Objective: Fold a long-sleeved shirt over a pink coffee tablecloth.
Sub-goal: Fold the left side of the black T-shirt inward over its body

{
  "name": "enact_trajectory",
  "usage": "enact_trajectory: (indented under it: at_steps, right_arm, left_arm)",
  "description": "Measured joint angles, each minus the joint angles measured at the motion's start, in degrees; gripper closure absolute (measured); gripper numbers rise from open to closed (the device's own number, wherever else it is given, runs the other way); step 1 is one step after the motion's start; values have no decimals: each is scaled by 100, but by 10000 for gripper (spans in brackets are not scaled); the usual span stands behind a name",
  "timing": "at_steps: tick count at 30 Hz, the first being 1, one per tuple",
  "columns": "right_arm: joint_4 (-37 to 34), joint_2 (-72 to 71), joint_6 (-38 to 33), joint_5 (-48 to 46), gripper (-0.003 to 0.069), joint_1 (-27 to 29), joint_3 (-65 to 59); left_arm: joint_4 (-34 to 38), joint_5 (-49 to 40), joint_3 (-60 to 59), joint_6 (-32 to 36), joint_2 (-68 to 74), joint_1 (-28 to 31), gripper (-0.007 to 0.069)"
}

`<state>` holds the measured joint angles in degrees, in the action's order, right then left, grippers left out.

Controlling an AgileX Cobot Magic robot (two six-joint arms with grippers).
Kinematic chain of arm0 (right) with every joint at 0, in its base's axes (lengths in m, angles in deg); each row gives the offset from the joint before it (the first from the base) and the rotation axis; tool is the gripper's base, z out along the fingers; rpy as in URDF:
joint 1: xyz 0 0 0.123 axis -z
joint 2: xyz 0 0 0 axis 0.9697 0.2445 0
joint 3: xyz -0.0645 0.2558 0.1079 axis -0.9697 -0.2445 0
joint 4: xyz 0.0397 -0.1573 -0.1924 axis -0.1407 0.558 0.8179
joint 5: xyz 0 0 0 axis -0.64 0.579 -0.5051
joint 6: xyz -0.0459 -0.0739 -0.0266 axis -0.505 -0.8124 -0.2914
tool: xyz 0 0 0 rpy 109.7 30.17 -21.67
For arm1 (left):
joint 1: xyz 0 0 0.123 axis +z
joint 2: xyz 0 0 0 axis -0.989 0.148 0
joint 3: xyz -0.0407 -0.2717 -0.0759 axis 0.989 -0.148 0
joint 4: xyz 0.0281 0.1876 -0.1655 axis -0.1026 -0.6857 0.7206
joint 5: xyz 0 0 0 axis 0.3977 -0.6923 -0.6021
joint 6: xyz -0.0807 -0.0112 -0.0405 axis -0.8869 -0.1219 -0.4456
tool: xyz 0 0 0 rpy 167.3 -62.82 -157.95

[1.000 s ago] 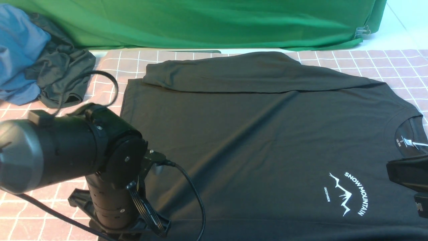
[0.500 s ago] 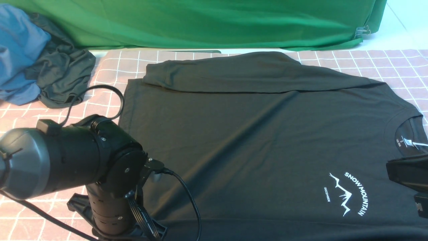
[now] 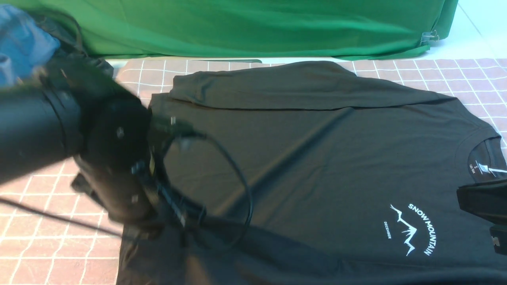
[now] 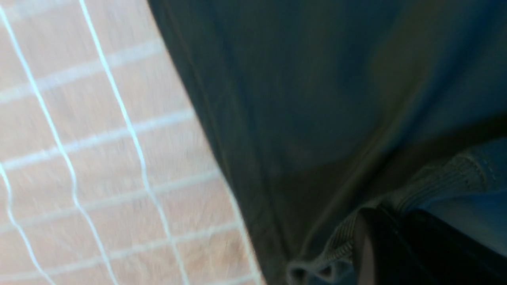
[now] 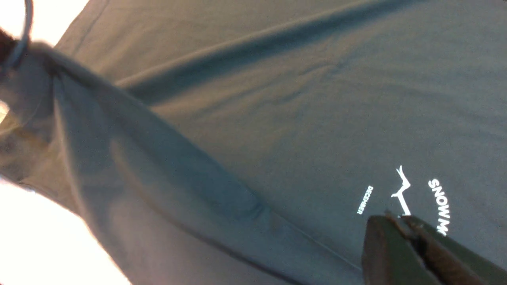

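Left end effector (image 4: pixel 390 223) risen, blurred; clamped on long-sleeved shirt (image 3: pixel 317 158)

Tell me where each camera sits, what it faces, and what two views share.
Front view: between the arms, facing forward over the shirt, tablecloth and green cloth; left arm blurred, right arm at the edge.
Left wrist view: on the left wrist, close over shirt and tablecloth; left gripper pinches a ribbed cuff.
Right wrist view: on the right wrist, facing the shirt's chest; right gripper closed.
Shared: front and right wrist views show the chest print.
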<state>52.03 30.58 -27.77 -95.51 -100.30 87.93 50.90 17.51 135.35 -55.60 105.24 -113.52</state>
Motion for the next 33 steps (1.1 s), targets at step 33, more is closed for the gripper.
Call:
enact_trajectory:
  at_steps: [33]
  right_arm:
    - [0, 0, 0, 51, 589, 0, 0]
  left_arm:
    - [-812, 1420, 1465, 253, 1824, 1497, 386]
